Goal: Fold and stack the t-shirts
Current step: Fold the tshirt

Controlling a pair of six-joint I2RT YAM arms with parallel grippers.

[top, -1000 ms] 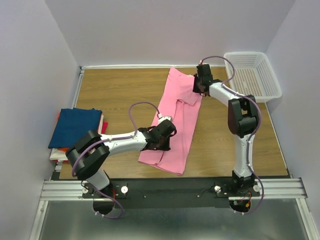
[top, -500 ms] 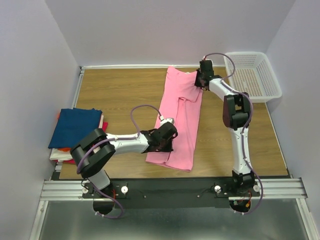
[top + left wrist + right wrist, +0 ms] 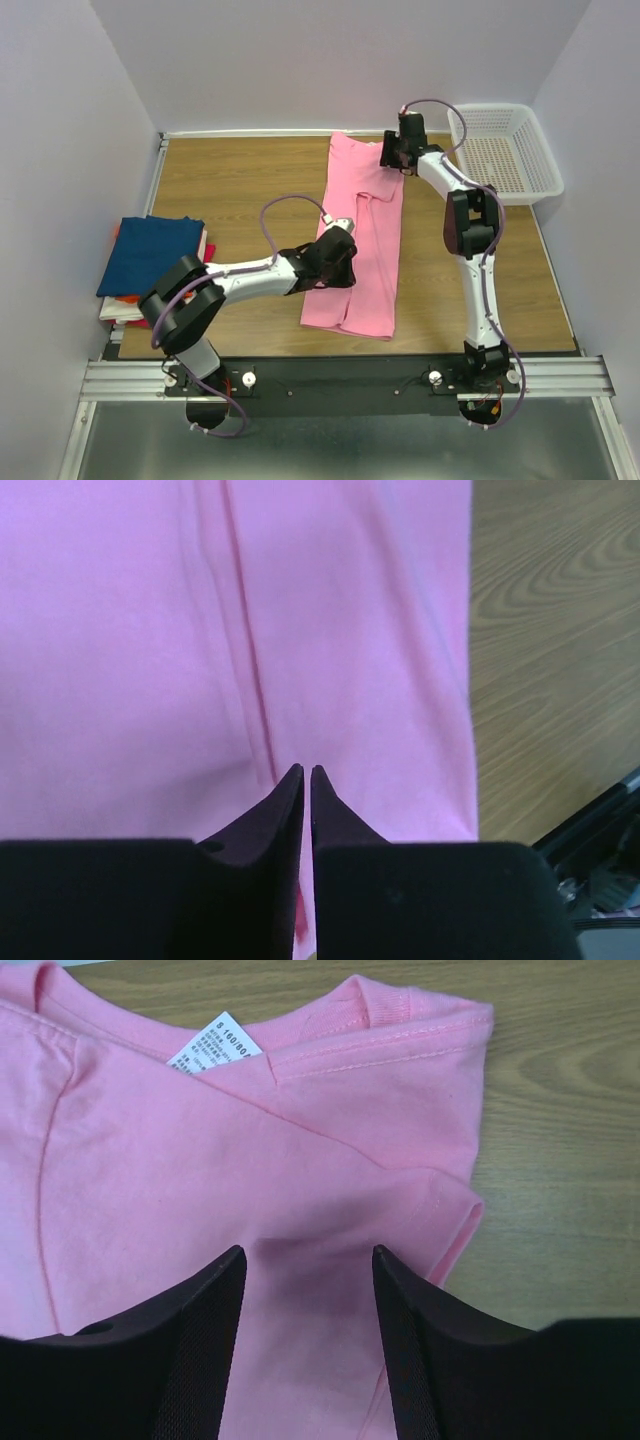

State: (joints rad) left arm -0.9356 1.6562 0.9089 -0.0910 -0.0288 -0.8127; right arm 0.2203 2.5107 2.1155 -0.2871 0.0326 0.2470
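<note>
pink t-shirt [image 3: 362,240]: folded lengthwise, mid wooden table [image 3: 230,180].
neck tag [image 3: 214,1045]: white, reads roughly "S (160/80"; rest illegible.
left gripper [image 3: 306,772]: fingers closed, just above pink cloth, holding nothing.
right gripper [image 3: 308,1250]: fingers spread wide over collar end, holding nothing.

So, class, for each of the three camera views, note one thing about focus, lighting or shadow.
Top external view: soft, even light with no glare, and the pink t-shirt is sharp. Left wrist view: the left gripper is a near-black silhouette and the cloth looks soft. Right wrist view: the label and stitching are crisp, and a dim shadow lies on the cloth at the right gripper.
</note>
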